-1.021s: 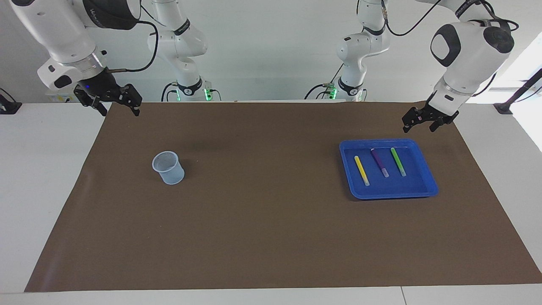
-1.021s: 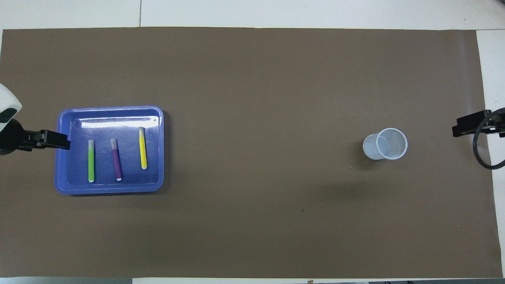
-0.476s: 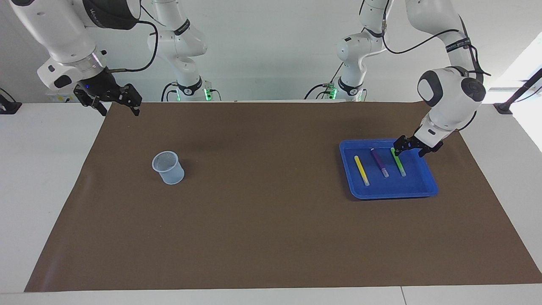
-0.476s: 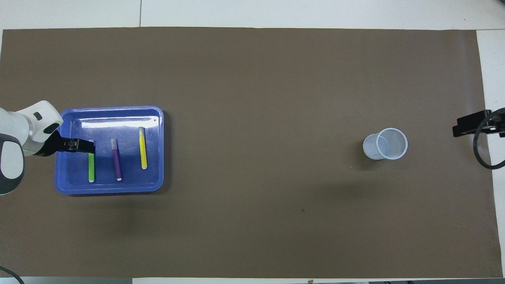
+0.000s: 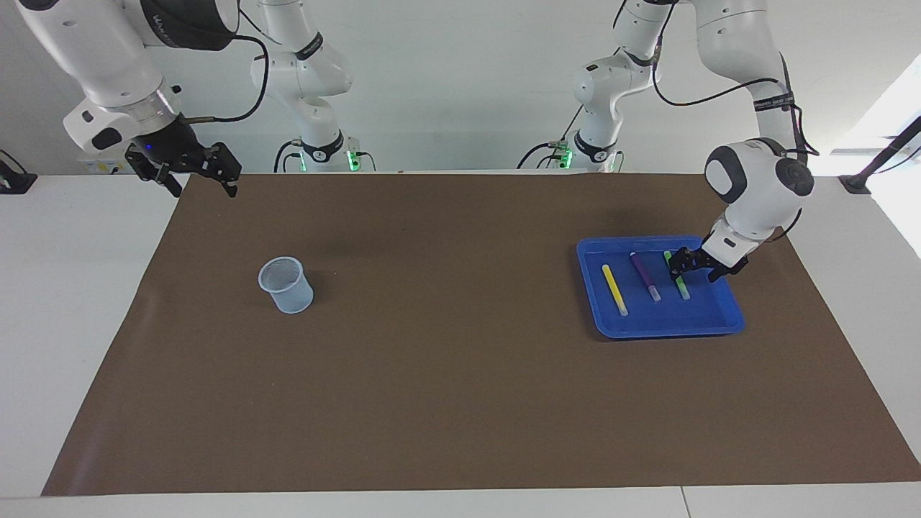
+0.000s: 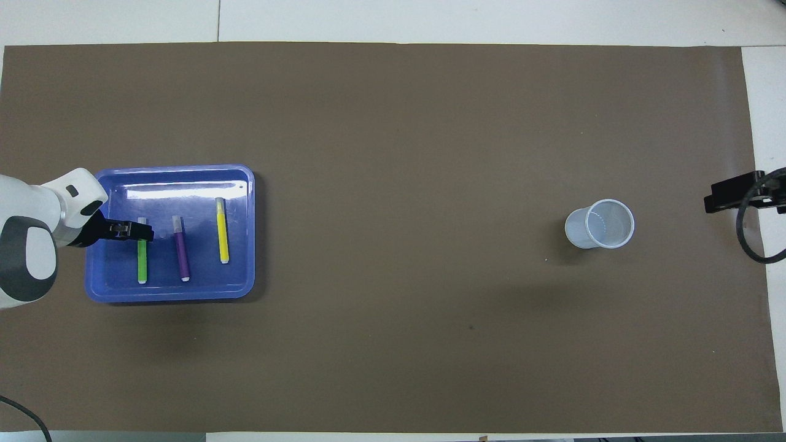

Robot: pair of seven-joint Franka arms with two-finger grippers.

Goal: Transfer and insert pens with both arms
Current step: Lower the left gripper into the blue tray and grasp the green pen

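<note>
Three pens lie side by side in a blue tray [image 5: 662,332] [image 6: 172,293] toward the left arm's end: yellow [image 5: 614,289] [image 6: 223,233], purple [image 5: 644,275] [image 6: 182,255] and green [image 5: 682,289] [image 6: 142,264]. My left gripper [image 5: 692,273] [image 6: 132,230] is down inside the tray, open, its fingers either side of the green pen near its capped end. Contact with the pen cannot be made out. My right gripper [image 5: 203,188] [image 6: 734,193] waits open above the mat's edge at the right arm's end. A pale mesh cup [image 5: 286,285] [image 6: 600,224] stands upright there.
A brown mat [image 5: 446,374] covers most of the white table. The two arms' own white bases with green lights [image 5: 316,86] [image 5: 604,86] stand at the robots' edge. A black cable loop [image 6: 752,221] hangs by the right gripper.
The left arm came down from above the tray's edge into the tray, over the green pen. The right arm, pens and cup have not moved.
</note>
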